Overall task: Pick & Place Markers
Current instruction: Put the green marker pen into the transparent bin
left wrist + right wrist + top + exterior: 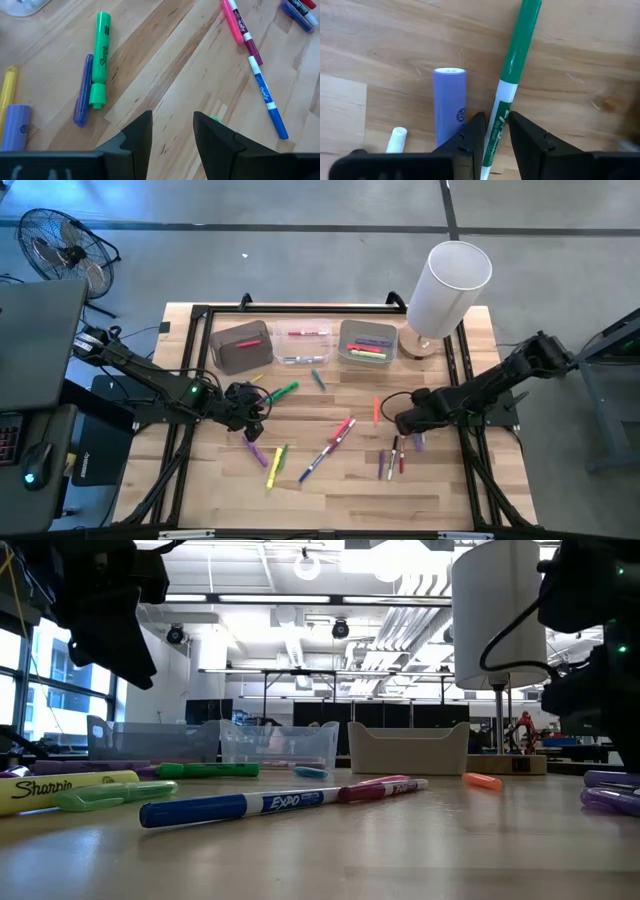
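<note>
From above I count a few markers already in the grey bin (pixel 367 343) and the clear bin (pixel 303 344) at the far side; most markers (pixel 330 442) lie loose on the table (pixel 440 490). Level with the table, loose pens crowd the near side. My left gripper (pixel 172 131) hangs open and empty. My right gripper (pixel 494 131) straddles a green-and-white marker (pixel 512 75); whether the fingers are pinching it I cannot tell.

Both arms are dark, jointed and angular, each ending in a gripper — the left gripper (pixel 247 412) and right gripper (pixel 404 423) — with two black, wedge-shaped fingers (pixel 138 141), black cables looping along the links, and a small green light glowing on the left arm (pixel 193 391).
</note>
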Motion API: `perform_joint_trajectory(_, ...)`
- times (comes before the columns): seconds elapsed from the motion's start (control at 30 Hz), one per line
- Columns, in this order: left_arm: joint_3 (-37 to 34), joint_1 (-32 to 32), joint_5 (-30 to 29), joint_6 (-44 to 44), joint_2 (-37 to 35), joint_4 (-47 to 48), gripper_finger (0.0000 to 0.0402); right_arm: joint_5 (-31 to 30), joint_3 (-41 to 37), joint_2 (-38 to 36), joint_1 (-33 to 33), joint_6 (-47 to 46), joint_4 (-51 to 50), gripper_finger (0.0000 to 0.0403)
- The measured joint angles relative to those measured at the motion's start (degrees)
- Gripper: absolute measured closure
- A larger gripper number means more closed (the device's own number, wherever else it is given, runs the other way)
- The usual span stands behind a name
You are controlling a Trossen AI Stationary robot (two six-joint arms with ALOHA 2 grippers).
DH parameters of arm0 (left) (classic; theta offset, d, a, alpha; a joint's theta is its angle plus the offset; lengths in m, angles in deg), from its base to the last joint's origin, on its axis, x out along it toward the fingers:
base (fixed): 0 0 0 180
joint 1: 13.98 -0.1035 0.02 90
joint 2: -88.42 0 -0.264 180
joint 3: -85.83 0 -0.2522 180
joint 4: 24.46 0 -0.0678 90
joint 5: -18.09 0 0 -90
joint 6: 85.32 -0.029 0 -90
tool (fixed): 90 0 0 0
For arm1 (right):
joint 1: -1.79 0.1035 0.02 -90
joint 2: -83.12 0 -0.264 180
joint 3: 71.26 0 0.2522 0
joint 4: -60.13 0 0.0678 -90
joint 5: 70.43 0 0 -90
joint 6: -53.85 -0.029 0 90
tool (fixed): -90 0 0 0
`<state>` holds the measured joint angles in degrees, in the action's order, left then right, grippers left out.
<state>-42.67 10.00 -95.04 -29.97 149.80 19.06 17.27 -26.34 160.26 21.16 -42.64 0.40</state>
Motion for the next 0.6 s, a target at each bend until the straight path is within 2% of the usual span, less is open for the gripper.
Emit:
perform_joint_trajectory(0.17,0.0,0.0,-1.2,0.0,0.0,-0.3,0.0261,0.5,-1.1,0.0,-1.8,4.3,0.2,0.0333)
perform_joint_trajectory(0.33,0.0,0.0,-2.7,0.0,0.0,-0.7,0.0261,0.5,-1.1,0.0,-3.5,10.2,-0.2,0.0381)
perform_joint_trajectory(0.43,0.0,0.0,-3.5,0.0,0.0,-1.7,0.0261,-0.3,-0.8,-0.8,-4.3,12.5,-1.4,0.0383)
perform_joint_trajectory(0.6,0.0,0.0,-3.7,0.0,0.0,-3.1,0.0261,-8.3,3.3,-5.4,-5.8,15.9,-8.4,0.0378)
